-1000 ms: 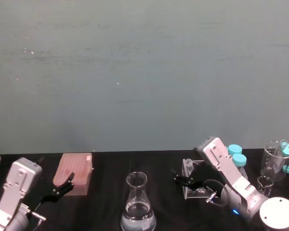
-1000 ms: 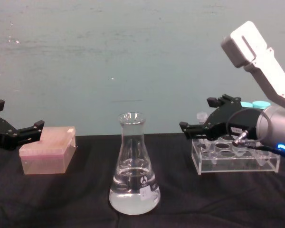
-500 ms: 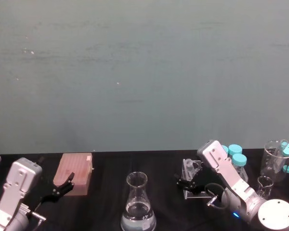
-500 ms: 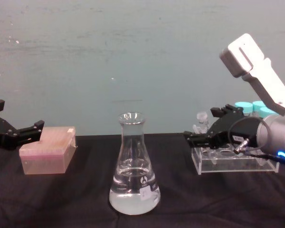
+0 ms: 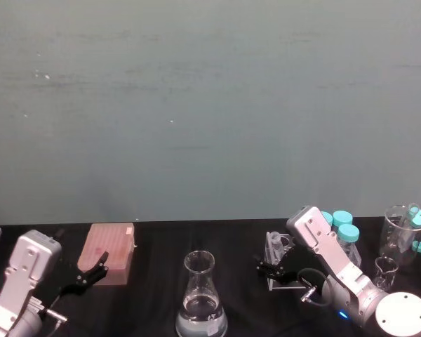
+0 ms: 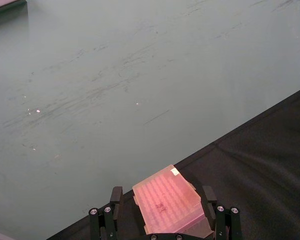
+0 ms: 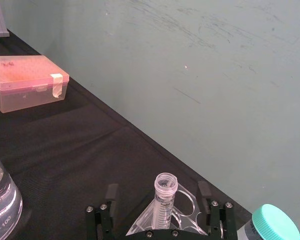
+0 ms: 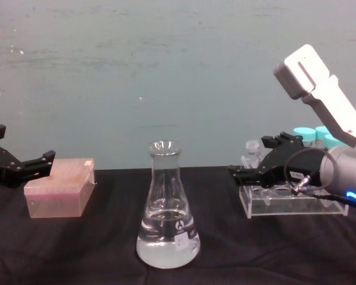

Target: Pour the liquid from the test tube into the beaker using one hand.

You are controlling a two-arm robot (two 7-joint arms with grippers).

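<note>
the right gripper (image 7: 158,189) has its 2 fingers (image 7: 111,192) spread wide, 1 on each side of the test tube (image 7: 164,202), with a gap on both sides and nothing clamped. the tube stands upright in a clear rack (image 8: 293,205), at the rack's end nearest the beaker (image 8: 166,196) and well to the beaker's right. the white right arm (image 8: 326,98) slopes down from above, its wrist pointing toward the beaker's side. clear liquid (image 8: 166,240) fills the beaker's wide base; whether the tube holds any is hard to make out. far to the beaker's left, the left gripper (image 6: 161,192) hangs parted and empty, just beside a pink box (image 8: 59,193). teal caps (image 8: 304,133) behind the rack are partly hidden by the arm.
</note>
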